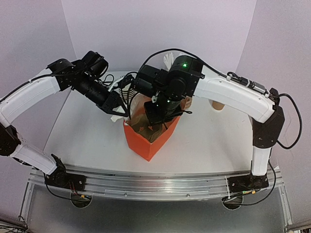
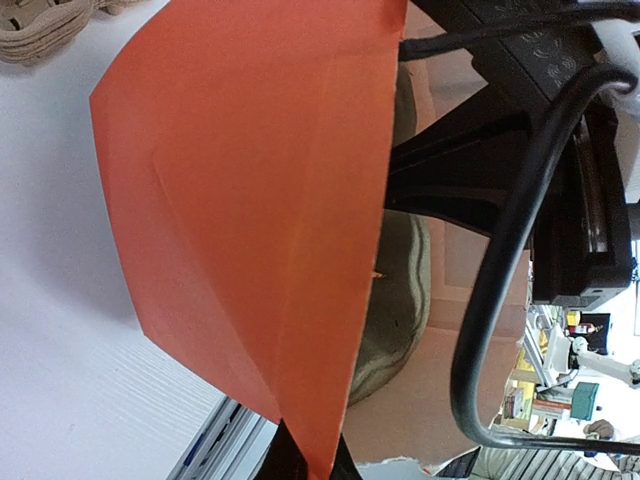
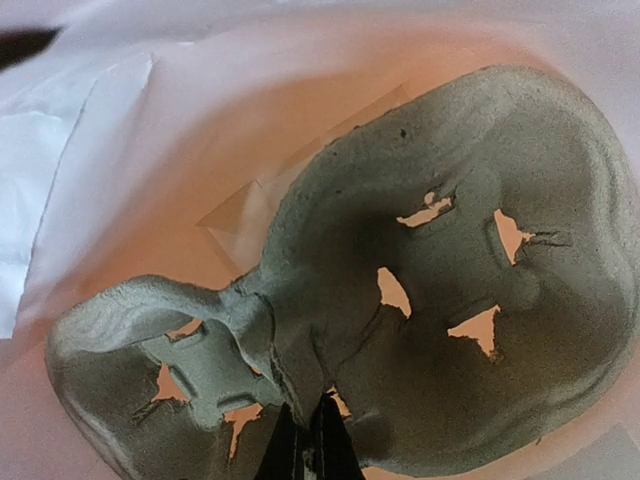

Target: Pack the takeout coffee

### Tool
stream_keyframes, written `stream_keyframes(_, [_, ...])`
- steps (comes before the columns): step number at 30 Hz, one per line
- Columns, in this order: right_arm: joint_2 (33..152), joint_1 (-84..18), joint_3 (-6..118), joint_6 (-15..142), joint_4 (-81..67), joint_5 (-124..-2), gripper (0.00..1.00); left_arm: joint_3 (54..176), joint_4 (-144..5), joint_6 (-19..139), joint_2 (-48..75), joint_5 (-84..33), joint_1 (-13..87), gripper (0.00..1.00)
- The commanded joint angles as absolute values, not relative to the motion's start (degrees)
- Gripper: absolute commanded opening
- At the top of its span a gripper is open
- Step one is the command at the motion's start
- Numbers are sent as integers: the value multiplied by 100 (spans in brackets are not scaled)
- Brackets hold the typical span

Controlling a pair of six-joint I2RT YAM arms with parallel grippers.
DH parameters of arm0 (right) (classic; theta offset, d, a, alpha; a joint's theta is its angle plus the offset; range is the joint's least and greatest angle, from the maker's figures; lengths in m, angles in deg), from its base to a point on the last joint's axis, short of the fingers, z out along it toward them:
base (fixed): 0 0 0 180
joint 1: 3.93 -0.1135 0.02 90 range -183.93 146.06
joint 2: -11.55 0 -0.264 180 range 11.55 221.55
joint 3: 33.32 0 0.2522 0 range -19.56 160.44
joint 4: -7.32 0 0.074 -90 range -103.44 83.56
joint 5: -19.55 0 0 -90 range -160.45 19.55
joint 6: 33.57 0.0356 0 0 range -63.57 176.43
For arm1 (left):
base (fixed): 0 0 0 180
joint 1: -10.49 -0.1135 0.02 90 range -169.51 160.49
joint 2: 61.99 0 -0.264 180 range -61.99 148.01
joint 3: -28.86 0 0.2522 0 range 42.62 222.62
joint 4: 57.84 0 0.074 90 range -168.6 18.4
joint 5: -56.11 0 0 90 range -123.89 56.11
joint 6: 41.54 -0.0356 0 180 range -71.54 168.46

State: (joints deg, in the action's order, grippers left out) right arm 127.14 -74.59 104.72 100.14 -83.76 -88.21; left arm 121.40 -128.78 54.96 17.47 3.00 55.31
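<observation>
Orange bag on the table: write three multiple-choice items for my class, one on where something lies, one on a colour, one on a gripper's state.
1. Where is the pulp cup carrier?
A) inside the orange bag
B) flat on the table beside the bag
C) on the right arm's base

2. What colour is the bag's outside?
A) blue
B) orange
C) green

3. How is the left gripper?
A) wide open over the table
B) shut on the bag's edge
C) shut on a cup

Answers:
1 A: the right wrist view shows the carrier ringed by the bag's walls.
2 B: its outer faces are orange in the top view.
3 B: the left wrist view shows its fingers pinching the bag's edge.
</observation>
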Motion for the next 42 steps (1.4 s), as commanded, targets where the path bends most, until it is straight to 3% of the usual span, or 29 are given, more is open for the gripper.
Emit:
stream_keyframes(1, [12743,-7379,10496,9648,-8534,-8836,0,12331,-12891,5483,1828,347,5514,0])
stream_keyframes(21, [13111,-7284,10688,9394,-8540,-8767,1,12397,-12910,5365,1922,306,5513,0])
stream_keyframes(23, [13128,-7281,10713,9371,-8537,-8762,8,12393,-12897,5372,1924,311,5513,0])
stream_keyframes(25, [13142,-7275,10750,9336,-8541,-8769,25,12400,-12882,5382,1931,316,5514,0])
stream_keyframes(28, [13146,-7275,10818,9314,-8539,-8810,42,12396,-12880,5378,1940,329,5514,0])
stream_keyframes(42, [12883,-7285,11144,8919,-8095,-8792,47,12378,-12891,5302,1923,306,5513,0])
